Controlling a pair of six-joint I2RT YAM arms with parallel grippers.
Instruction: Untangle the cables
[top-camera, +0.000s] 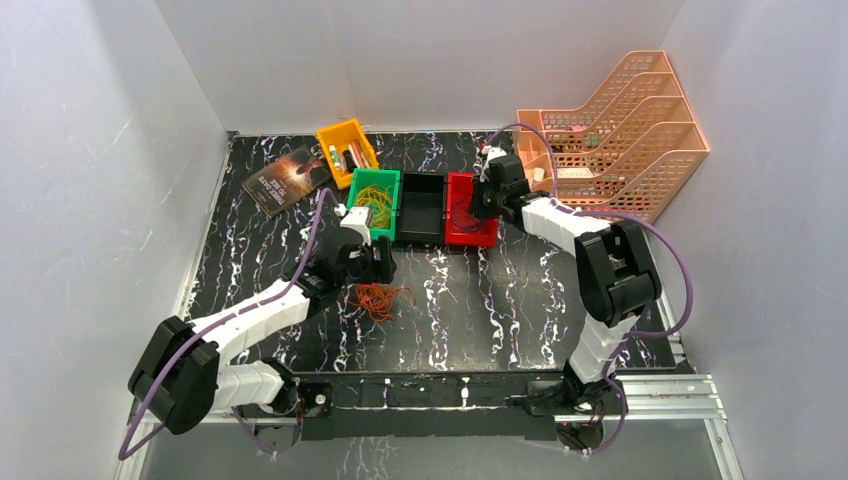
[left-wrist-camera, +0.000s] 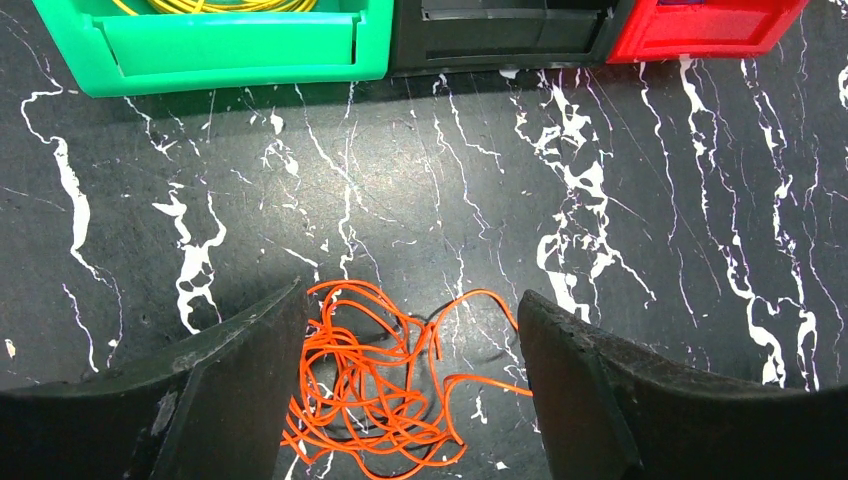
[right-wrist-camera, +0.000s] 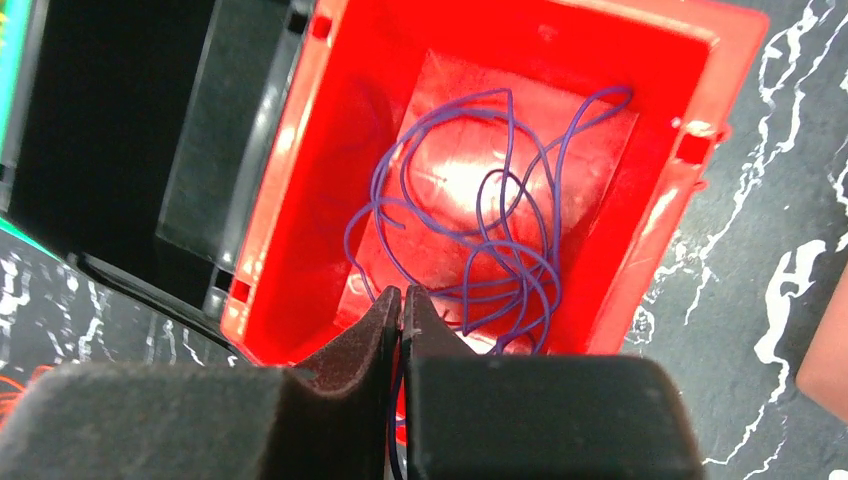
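Two claws: my left claw (left-wrist-camera: 410, 300) stands wide, straddling the orange cable (left-wrist-camera: 370, 390) tangle on the bench (left-wrist-camera: 450, 180); my right claw (right-wrist-camera: 402, 300) is pinched nearly closed above the purple cable (right-wrist-camera: 490, 220) lying in the red bin (right-wrist-camera: 300, 180).

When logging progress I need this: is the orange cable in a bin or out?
Out: the orange cable lies tangled on the table, in front of the green bin.

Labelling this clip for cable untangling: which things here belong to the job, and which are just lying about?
Job: orange cable, yellow cable, purple cable, green bin, black bin, red bin.
Lying about: book, yellow bin, peach file rack.
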